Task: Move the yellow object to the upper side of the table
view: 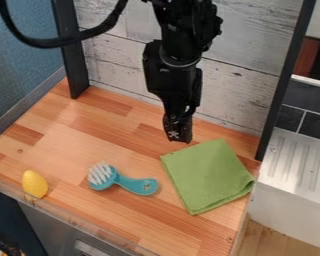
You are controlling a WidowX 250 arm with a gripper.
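We see a worktop [122, 125] of striped, butcher-block-like wood, with whitewashed boards [116, 62] rising behind its back edge. The yellow object [34, 184], smooth and egg-shaped, sits at the front edge, near the front left corner. To its right we find a scrub brush [124, 182] with a curved, glossy teal handle and white bristles that face the back left. A soft green cloth [206, 175], folded into a rough square, lies near the right edge. Beyond that edge stands a pale, ribbed drainboard [299, 157].

The arm comes down in front of the boards, and its gripper [179, 136] points downward near the back edge, by the cloth's back left side. We cannot tell how far open it is, but it grips nothing.
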